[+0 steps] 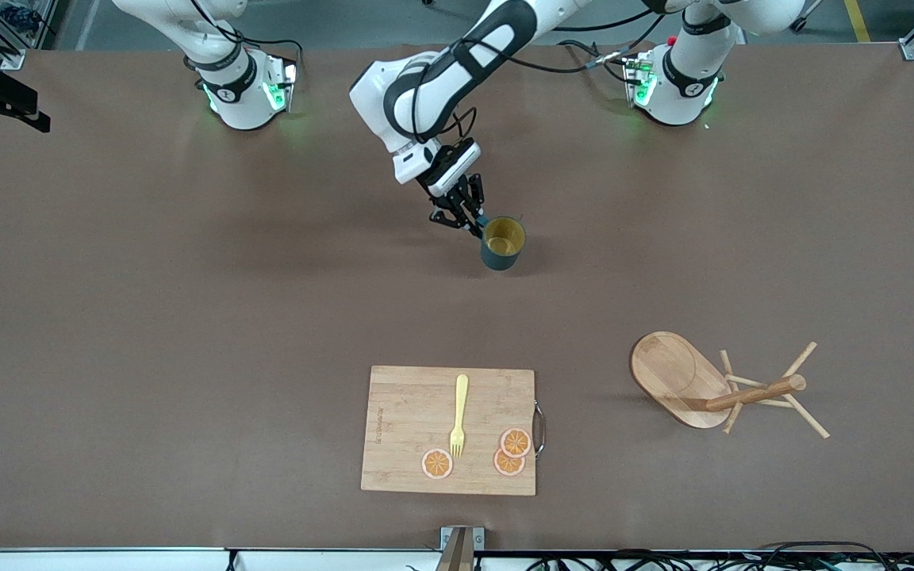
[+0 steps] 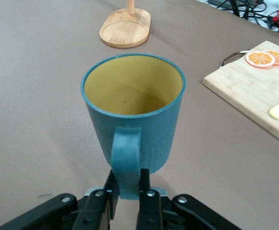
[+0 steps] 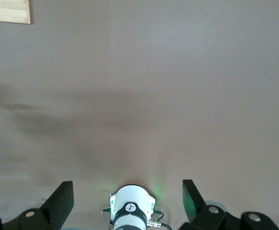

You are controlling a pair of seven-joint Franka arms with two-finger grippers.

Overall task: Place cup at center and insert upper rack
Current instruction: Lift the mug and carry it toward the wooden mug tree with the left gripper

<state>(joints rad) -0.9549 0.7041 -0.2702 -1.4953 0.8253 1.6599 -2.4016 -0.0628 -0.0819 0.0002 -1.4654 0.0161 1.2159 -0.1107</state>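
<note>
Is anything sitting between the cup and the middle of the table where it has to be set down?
Nothing visible does. The left pincer is shut on the handle of the cup, with only bare table around it. The cutting board and the toppled upper rack lie nearer the front camera.

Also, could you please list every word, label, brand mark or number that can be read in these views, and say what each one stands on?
Nothing can be read as words.
Cutting board: a line of print runs along one edge, too small to read.
Right arm's base: a round dark badge bearing a logo-like mark, no legible letters.
Both arm bases in the front view: similar round badges, too small to read.
Cup, mug tree, fork, orange slices: no text.
</note>
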